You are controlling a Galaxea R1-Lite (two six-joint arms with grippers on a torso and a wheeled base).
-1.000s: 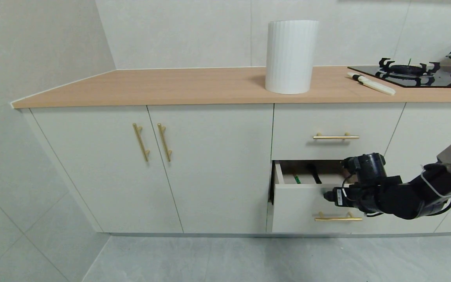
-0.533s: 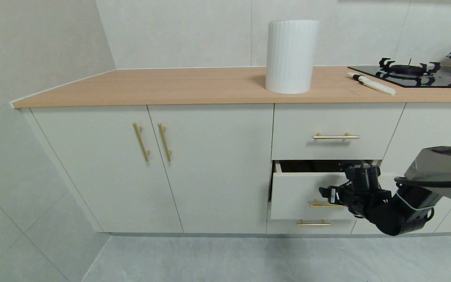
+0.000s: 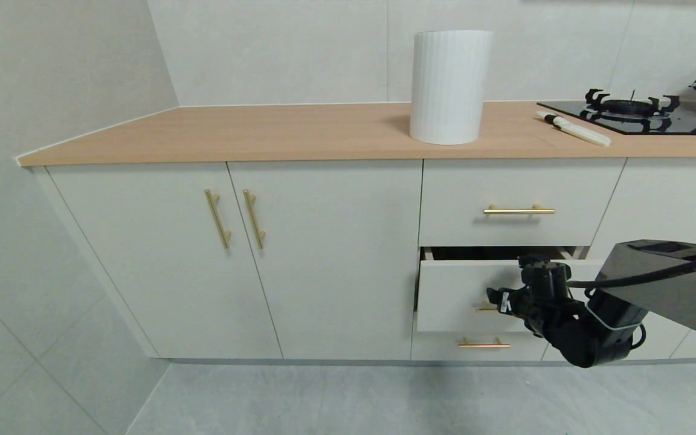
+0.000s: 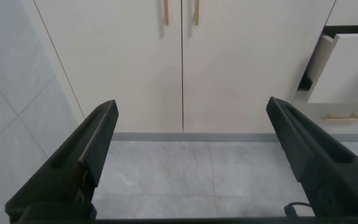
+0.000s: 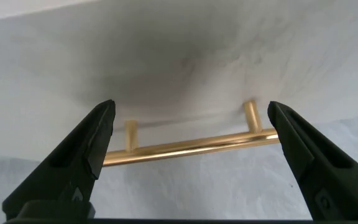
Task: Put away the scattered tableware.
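Observation:
The middle drawer [image 3: 457, 293] stands slightly ajar, with a dark gap above its white front. My right gripper [image 3: 495, 299] is open and sits right at that front, by the gold handle [image 3: 484, 309]. In the right wrist view the right gripper [image 5: 190, 109] has one finger on each side of the handle [image 5: 191, 148], which runs across just beyond them. A white utensil [image 3: 573, 128] lies on the wooden counter [image 3: 263, 133] beside the hob. My left gripper [image 4: 190, 106] hangs open and holds nothing, low in front of the cabinet doors [image 4: 179, 62].
A tall white ribbed cylinder [image 3: 449, 87] stands on the counter. The black gas hob [image 3: 650, 115] is at the far right. The top drawer [image 3: 518, 211] and the bottom drawer [image 3: 484, 345] are closed. Grey tiled floor [image 4: 179, 174] lies below.
The middle drawer has slid from well open to almost closed. My right gripper went in toward the cabinet with it, and the bottom drawer's handle came into sight.

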